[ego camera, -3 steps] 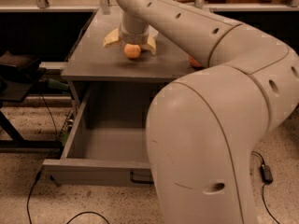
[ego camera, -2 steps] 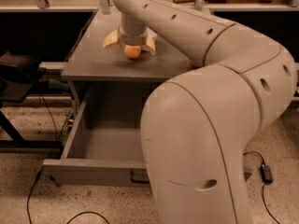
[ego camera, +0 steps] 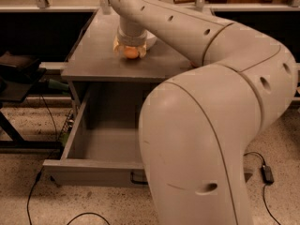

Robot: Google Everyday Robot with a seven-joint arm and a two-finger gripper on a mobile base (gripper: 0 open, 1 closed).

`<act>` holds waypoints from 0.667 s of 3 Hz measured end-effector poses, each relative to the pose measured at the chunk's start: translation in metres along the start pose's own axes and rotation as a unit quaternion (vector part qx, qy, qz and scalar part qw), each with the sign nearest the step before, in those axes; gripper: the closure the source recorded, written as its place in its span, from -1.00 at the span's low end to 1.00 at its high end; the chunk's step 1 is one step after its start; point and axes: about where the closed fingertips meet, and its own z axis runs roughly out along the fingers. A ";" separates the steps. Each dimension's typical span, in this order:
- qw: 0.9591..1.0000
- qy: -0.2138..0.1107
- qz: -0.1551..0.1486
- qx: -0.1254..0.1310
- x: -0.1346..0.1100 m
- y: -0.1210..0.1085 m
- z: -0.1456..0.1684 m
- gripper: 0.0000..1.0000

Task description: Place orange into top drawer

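Since the earlier frames the fingers have drawn in around the orange (ego camera: 131, 53), and the arm's thick near link (ego camera: 197, 153) has swung a little to the left, covering more of the open drawer.

In the camera view, the gripper (ego camera: 131, 49) points down over the near part of the grey cabinet top (ego camera: 93, 55), a little left of the top's middle. Its pale fingers (ego camera: 117, 44) stand one on each side of the orange, closing in on it but not yet pinching it. The orange shows below the wrist, low between the fingertips and still resting on the cabinet top. Just right of the gripper and slightly farther back, the edge of a white bowl (ego camera: 151, 41) peeks out from behind the arm.

Below the cabinet top, the top drawer (ego camera: 89, 171) is pulled out toward the near side, with its grey floor bare on the left. Its right part is hidden behind the arm. A small dark handle (ego camera: 137, 178) shows on the front panel, right at the edge of the arm.

On the speckled floor, a black cable (ego camera: 32, 196) curls near the drawer's left corner, and a small black power adapter (ego camera: 267, 173) lies to the right. A dark stand (ego camera: 16, 71) sits to the left of the cabinet.
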 end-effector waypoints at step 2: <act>0.999 -0.035 -0.016 0.014 -0.002 -0.003 -0.012 0.77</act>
